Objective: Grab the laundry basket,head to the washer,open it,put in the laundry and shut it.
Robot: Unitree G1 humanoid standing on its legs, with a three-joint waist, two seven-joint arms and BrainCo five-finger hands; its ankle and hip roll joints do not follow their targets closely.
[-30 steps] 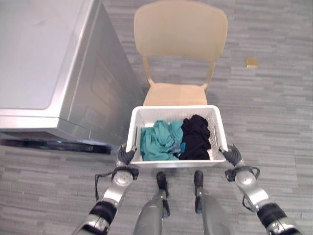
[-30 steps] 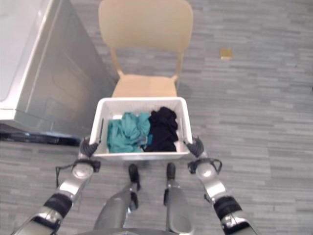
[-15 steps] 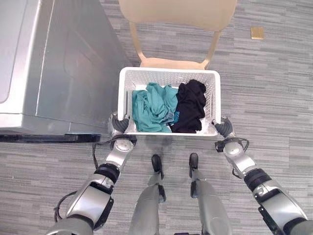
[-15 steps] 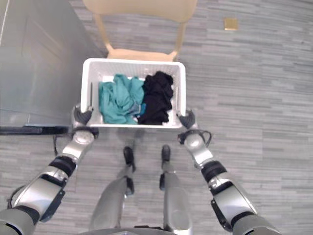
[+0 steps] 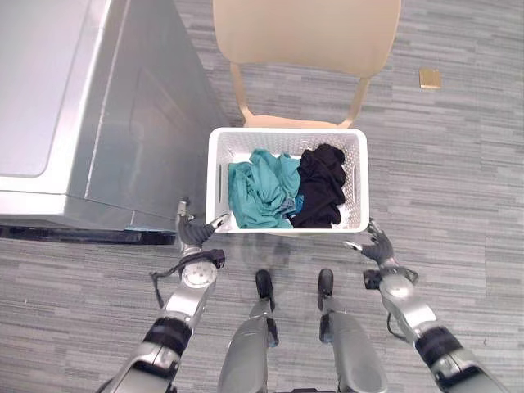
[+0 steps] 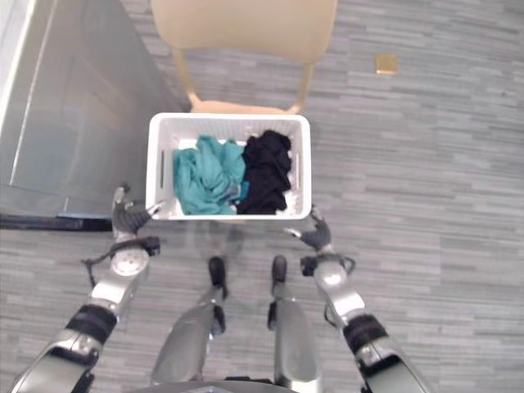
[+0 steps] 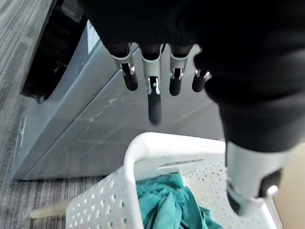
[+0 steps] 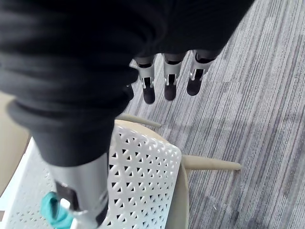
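while the perforated white laundry basket (image 5: 356, 176) is hiding most of the tan chair's seat (image 5: 282, 122), your left hand (image 5: 193, 233) and right hand (image 5: 374, 245) are hovering beside it, fingers released.

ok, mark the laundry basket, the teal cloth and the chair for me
laundry basket (image 5: 218, 176): left eye view, on its left wall.
teal cloth (image 5: 262, 192): left eye view, middle of the bundle.
chair (image 5: 307, 33): left eye view, on its backrest.
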